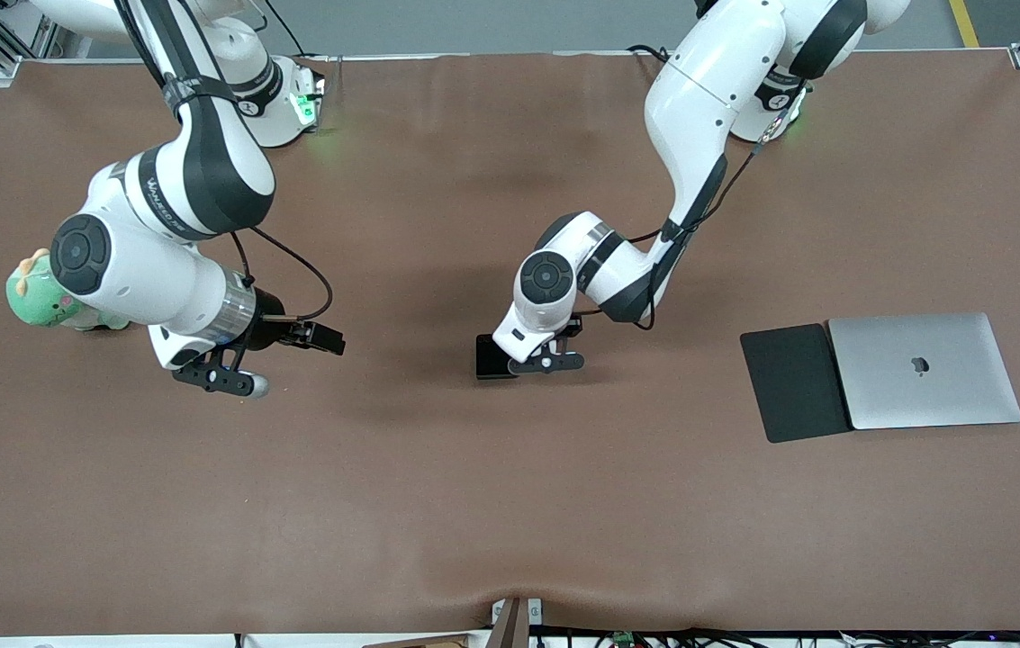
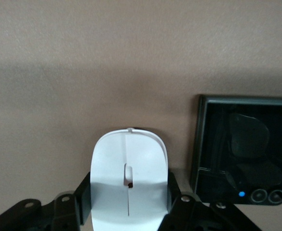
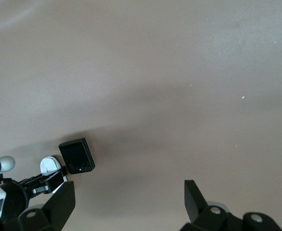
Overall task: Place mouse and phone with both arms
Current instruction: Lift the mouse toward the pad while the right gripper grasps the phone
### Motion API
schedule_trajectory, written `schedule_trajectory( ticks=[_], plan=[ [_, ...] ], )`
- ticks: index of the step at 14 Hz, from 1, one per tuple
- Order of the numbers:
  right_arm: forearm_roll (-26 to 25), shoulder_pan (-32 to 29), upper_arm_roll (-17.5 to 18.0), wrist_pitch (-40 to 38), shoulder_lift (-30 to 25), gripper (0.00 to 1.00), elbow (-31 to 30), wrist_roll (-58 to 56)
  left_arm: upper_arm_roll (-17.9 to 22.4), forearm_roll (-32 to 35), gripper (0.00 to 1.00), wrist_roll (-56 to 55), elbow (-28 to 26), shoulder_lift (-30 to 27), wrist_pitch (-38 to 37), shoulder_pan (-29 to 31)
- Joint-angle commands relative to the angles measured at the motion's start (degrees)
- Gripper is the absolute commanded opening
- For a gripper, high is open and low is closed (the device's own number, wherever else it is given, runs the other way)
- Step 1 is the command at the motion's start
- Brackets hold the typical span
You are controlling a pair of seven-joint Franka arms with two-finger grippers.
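The white mouse (image 2: pixel 128 173) sits between the fingers of my left gripper (image 2: pixel 129 195), which is shut on its sides, low at the brown table near its middle. In the front view the left gripper (image 1: pixel 546 362) hides the mouse. The black phone (image 1: pixel 491 357) lies flat on the table just beside the mouse, toward the right arm's end; it also shows in the left wrist view (image 2: pixel 242 151) and, small, in the right wrist view (image 3: pixel 76 155). My right gripper (image 1: pixel 220 373) is open and empty (image 3: pixel 129 192) over bare table toward the right arm's end.
A green plush dinosaur (image 1: pixel 41 292) lies by the right arm's elbow. A dark-grey mouse pad (image 1: pixel 793 382) and a closed silver laptop (image 1: pixel 924 369) lie side by side toward the left arm's end of the table (image 1: pixel 510 504).
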Motion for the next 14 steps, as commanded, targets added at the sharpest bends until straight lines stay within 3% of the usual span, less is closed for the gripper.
schedule_trajectory(
  ticks=[1,3,7,11,14],
  plan=[
    [0.62,1.4,-0.47,5.35,-4.15,1.0,-6.73,-2.04,0.65,1.5,0.28,-0.93,0.55,-1.93,-0.13,0.51],
    [0.53,3.68,-0.47,11.07,-5.56,1.0,-10.69,-2.66,0.65,1.59,0.28,-0.5,0.38,-4.82,-2.58,3.49],
    [0.18,5.1,-0.38,8.12,-2.94,1.0,-7.29,-2.66,0.57,1.59,0.25,2.83,0.11,-10.54,-7.94,7.97],
    [-0.17,8.44,-0.47,-1.99,9.7,1.0,8.16,0.93,0.48,1.5,0.24,11.52,0.02,-15.64,-13.3,13.95],
    [-2.01,11.85,-0.56,-0.96,20.85,1.0,18.96,1.56,0.48,1.59,0.23,16.11,-0.06,-17.31,-16.82,17.99]
  ],
)
